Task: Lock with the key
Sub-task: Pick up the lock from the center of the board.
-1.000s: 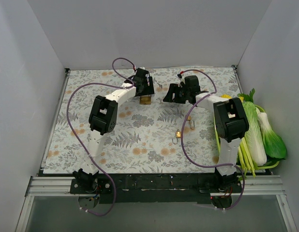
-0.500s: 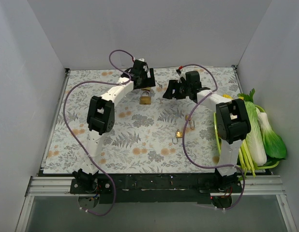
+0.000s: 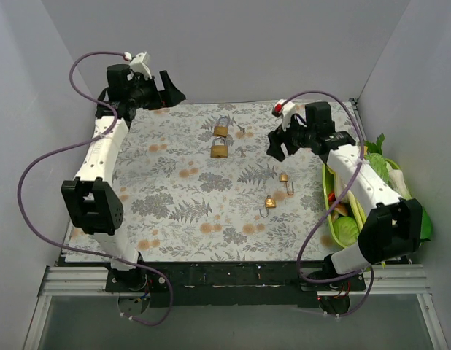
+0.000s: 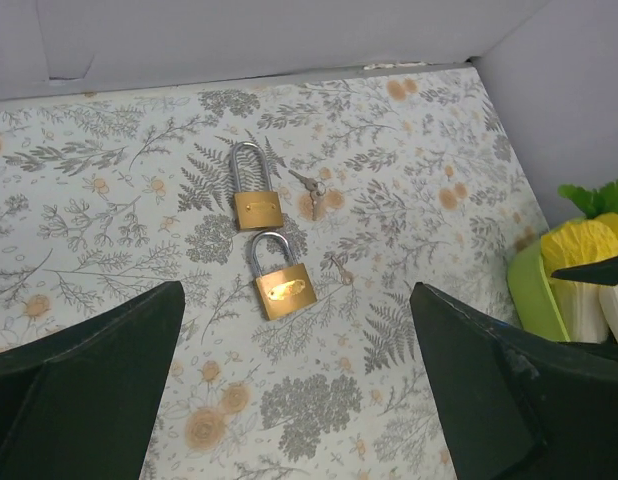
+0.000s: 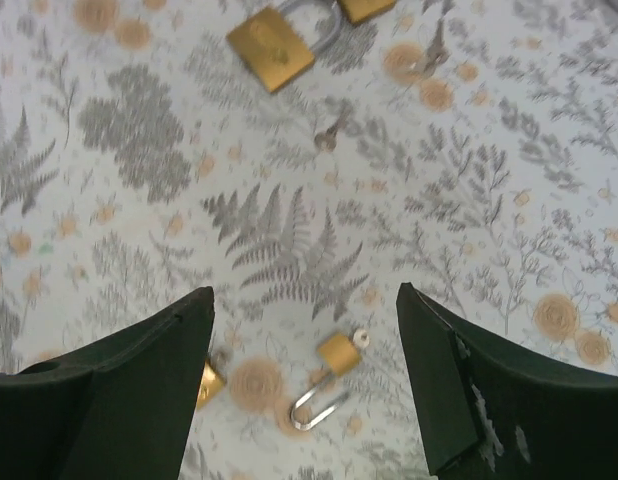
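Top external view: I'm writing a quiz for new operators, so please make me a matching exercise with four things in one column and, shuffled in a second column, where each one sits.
Things:
1. left gripper
2. large padlocks
3. small padlocks
4. vegetables

Places:
A. on the mat, right of centre
B. beyond the mat's right edge
C. above the mat's far-left corner
D. on the mat, far middle

Pairs: 1-C, 2-D, 3-A, 4-B
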Motion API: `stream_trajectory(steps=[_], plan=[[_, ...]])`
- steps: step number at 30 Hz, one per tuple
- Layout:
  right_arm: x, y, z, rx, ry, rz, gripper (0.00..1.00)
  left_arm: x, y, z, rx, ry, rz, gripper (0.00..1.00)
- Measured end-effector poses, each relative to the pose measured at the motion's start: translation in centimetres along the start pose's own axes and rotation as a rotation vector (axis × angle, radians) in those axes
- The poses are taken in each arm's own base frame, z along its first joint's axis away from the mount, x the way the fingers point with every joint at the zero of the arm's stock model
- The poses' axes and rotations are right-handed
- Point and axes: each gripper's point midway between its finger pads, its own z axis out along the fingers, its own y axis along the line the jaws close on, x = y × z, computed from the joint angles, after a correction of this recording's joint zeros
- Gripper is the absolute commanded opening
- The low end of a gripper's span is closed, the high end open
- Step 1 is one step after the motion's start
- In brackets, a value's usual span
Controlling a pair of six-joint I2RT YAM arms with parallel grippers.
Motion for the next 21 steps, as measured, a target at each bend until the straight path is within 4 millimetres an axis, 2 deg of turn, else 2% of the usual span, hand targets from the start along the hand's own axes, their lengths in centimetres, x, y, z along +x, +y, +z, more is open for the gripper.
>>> stream_trajectory(steps=[2, 4, 9, 12, 14, 21], plan=[[2.0, 1.3, -1.8, -0.034, 0.051, -0.094, 0.81, -0.7, -0.6, -2.6, 0.048, -0.018, 0.044, 0.98], [4.7, 2.6, -3.0, -0.085, 0.113, -0.174, 0.80, 0.3, -1.6, -4.6, 0.099, -0.003, 0.081, 0.98], [12.6, 5.7, -4.9, -0.242, 0.273, -0.331, 0.75, 5.3, -4.5, -7.5, 0.236, 0.093, 0.121, 0.98], [15.9, 7.0, -5.3, -0.333, 0.335, -0.415, 0.72, 7.4, -5.6, -8.4, 0.299, 0.141, 0.102, 0.98], [17.0, 7.6, -5.3, -0.377, 0.351, -0.458, 0.71, 8.3, -6.0, -8.9, 0.331, 0.163, 0.084, 0.98], [18.5, 10.5, -3.8, -0.517, 0.308, -0.682, 0.69, 11.5, -6.9, -10.6, 0.389, 0.216, 0.044, 0.98]])
